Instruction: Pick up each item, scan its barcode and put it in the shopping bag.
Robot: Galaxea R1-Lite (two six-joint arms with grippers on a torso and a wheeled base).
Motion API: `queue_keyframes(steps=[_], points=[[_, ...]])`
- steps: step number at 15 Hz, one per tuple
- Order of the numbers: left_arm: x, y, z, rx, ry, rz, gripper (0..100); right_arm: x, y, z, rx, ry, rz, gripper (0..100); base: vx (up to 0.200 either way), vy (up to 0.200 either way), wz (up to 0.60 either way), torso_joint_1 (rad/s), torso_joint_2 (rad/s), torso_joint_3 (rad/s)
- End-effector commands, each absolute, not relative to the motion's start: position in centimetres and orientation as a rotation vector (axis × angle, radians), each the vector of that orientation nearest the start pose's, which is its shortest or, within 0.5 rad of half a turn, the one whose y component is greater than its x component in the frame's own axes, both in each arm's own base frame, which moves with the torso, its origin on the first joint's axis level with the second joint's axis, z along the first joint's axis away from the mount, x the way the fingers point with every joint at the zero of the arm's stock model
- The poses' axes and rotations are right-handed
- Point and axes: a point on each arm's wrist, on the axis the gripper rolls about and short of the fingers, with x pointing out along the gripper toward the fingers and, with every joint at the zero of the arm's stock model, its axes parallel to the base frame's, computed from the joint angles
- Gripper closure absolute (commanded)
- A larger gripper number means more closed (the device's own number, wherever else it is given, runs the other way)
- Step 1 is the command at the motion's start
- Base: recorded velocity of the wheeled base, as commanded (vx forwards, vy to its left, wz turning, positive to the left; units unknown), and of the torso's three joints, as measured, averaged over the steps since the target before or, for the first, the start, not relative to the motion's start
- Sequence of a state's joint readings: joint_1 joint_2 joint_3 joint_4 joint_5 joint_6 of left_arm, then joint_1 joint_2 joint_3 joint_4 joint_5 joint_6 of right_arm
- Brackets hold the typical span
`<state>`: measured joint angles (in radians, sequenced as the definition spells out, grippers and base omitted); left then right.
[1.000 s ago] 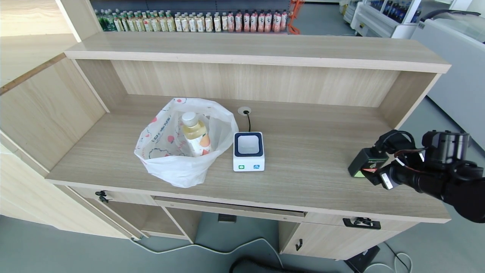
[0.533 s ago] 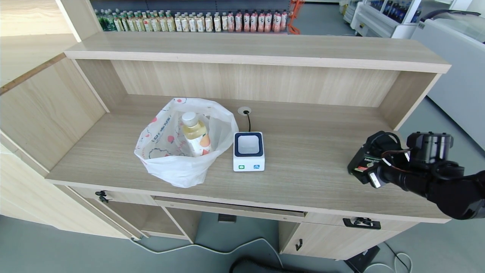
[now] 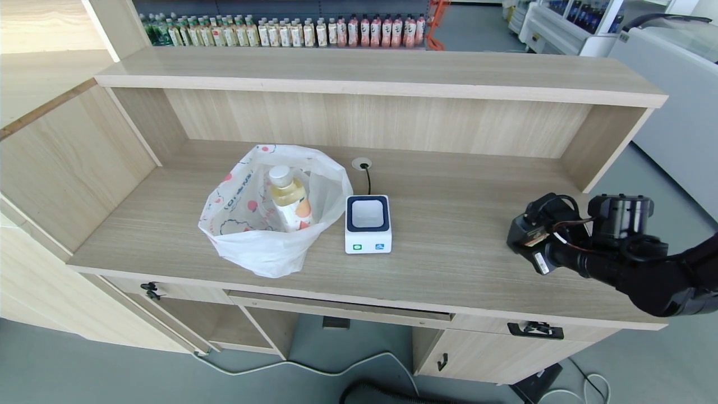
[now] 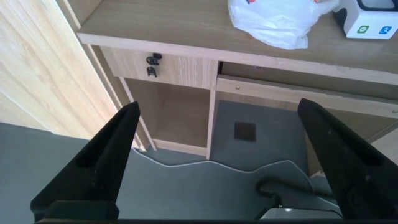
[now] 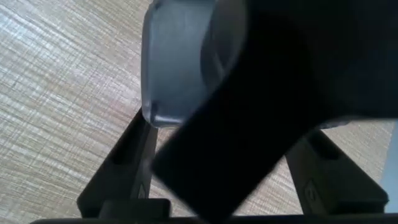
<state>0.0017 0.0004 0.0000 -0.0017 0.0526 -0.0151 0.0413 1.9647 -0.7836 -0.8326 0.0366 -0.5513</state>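
The counter (image 3: 460,202) is lit brightly from overhead, with soft shadows thrown beneath the shopping bag (image 3: 263,255) and upper shelf (image 3: 381,70). Lines are bowed at the head view's edges. The dark box (image 5: 267,81) held in the right gripper (image 5: 230,134) is silhouetted.

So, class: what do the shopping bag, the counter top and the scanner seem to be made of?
The shopping bag: thin plastic film, translucent and crumpled. The counter top: matte wood-grain surface, probably laminate, since the grain lines run evenly. The scanner: hard white plastic, likely, with a glossy dark-framed window.
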Motion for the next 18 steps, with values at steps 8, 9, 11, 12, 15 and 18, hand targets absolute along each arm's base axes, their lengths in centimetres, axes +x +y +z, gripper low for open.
queue_keyframes(steps=[8, 9, 11, 12, 15, 18], points=[[-2.3, 0.1, 7.6, -0.015, -0.002, 0.054, 0, 32.0, 2.1, 15.6, -0.502, 0.036, 0.324, 100, 0.000, 0.000, 0.00, 0.000, 0.00, 0.000], [-2.3, 0.1, 7.6, -0.015, -0.002, 0.054, 0, 30.5, 2.3, 16.7, -0.503, -0.047, 0.398, 100, 0.000, 0.000, 0.00, 0.000, 0.00, 0.000], [-2.3, 0.1, 7.6, -0.015, -0.003, 0.055, 0, 26.9, 3.7, 19.7, -0.533, -0.315, 0.645, 100, 0.000, 0.000, 0.00, 0.000, 0.00, 0.000], [-2.3, 0.1, 7.6, -0.015, -0.002, 0.055, 0, 25.8, 4.0, 20.5, -0.551, -0.395, 0.716, 100, 0.000, 0.000, 0.00, 0.000, 0.00, 0.000], [-2.3, 0.1, 7.6, -0.015, -0.002, 0.054, 0, 22.2, 6.9, 23.3, -0.698, -0.769, 0.983, 100, 0.000, 0.000, 0.00, 0.000, 0.00, 0.000], [-2.3, 0.1, 7.6, -0.015, -0.002, 0.054, 0, 21.3, 11.3, 24.2, -0.715, -1.021, 1.096, 100, 0.000, 0.000, 0.00, 0.000, 0.00, 0.000]])
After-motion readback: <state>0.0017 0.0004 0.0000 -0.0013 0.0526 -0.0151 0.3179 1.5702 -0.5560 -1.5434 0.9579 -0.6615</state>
